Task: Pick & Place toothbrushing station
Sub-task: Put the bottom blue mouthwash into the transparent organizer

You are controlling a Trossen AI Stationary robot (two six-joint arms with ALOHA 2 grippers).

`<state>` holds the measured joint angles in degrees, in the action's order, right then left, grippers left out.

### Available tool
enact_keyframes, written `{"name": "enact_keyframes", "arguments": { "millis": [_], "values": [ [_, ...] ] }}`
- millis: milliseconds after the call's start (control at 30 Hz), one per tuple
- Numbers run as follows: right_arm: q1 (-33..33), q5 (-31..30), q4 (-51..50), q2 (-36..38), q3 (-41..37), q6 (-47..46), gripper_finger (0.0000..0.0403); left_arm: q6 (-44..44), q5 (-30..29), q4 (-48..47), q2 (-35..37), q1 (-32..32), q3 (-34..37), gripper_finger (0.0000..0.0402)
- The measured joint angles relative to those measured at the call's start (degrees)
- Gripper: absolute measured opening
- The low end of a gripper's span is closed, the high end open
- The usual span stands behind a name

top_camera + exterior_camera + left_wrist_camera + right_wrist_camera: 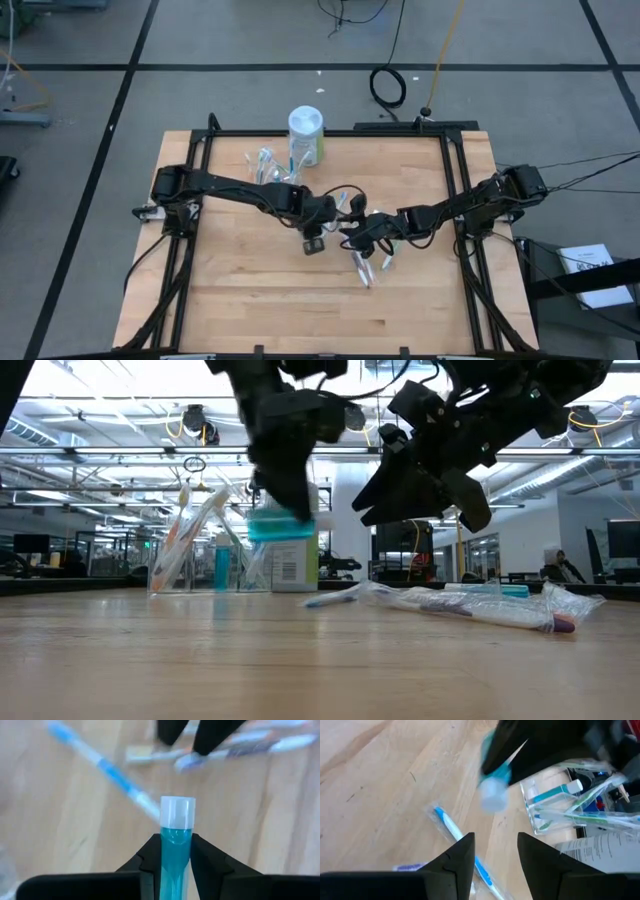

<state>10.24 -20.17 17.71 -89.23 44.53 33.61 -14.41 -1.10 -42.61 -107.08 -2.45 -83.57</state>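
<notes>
Toothbrushes and a tube stood leaning in the clear cup [268,166] toward the far left of the tabletop [250,300], just beside the white-capped canister [306,134], so the station was already partly filled. Right of the cup, near the middle of the wood, the left end effector [176,865] was clenched on a teal toothpaste tube [176,845], its fingers pressing both flat sides and the white cap pointing away from the wrist (a grip that probably keeps the slim tube from twisting). In the low view the tube hung clear of the wood, lifted well above it, with the cup farther back and to the left.

Further right, the right end effector [495,855] hovered with its fingers apart and nothing between them, above the loose wrapped toothbrushes [365,268] lying in a scatter at the centre. One blue-handled brush [451,826] lay just ahead of its fingers.

Both arms met closely mid-tabletop, so room between them looked tight; the front and the right side of the wood offered open space.
</notes>
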Motion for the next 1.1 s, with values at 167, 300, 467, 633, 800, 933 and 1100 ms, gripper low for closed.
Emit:
{"name": "enact_keyframes", "arguments": {
  "millis": [167, 300, 467, 633, 800, 933, 1100],
  "values": [
    [-0.14, -1.31, -1.11, 0.0, 0.0, -1.96, 0.0143, -4.93, -8.17, -9.61, 4.75, -0.2, -0.11, 0.0076],
    [-0.2, -2.42, -1.73, 0.0, 0.02, -2.93, 0.0143, -7.1, -19.74, -13.0, 10.88, -0.83, -0.1, 0.0076],
    [-0.15, -2.34, -2.02, 0.0, 0.02, -2.97, 0.0142, -8.26, -38.62, -11.93, 20.33, -2.98, -0.11, 0.0076],
    [-0.17, -2.34, -2.27, 0.0, 0.02, -2.95, 0.0141, -7.43, -47.7, 1.81, 28.41, -4.6, 9.4, 0.0076],
    [-0.15, -2.22, -2.21, 0.0, 0.02, -4.43, 0.0141, -0.43, -46.93, 34.71, 32.34, -3.67, 31.13, 0.0076],
    [-0.16, -2.14, -2.19, 0.0, 0.0, -4.46, 0.0141, 8.61, -49.04, 64.1, 30.97, -0.87, 45.39, 0.0076],
    [-0.16, -2.1, -2.1, 0.0, -0.02, -4.44, 0.0141, 9.21, -49.12, 87.32, 26.99, 2.52, 55.53, 0.0076]
  ]
}}
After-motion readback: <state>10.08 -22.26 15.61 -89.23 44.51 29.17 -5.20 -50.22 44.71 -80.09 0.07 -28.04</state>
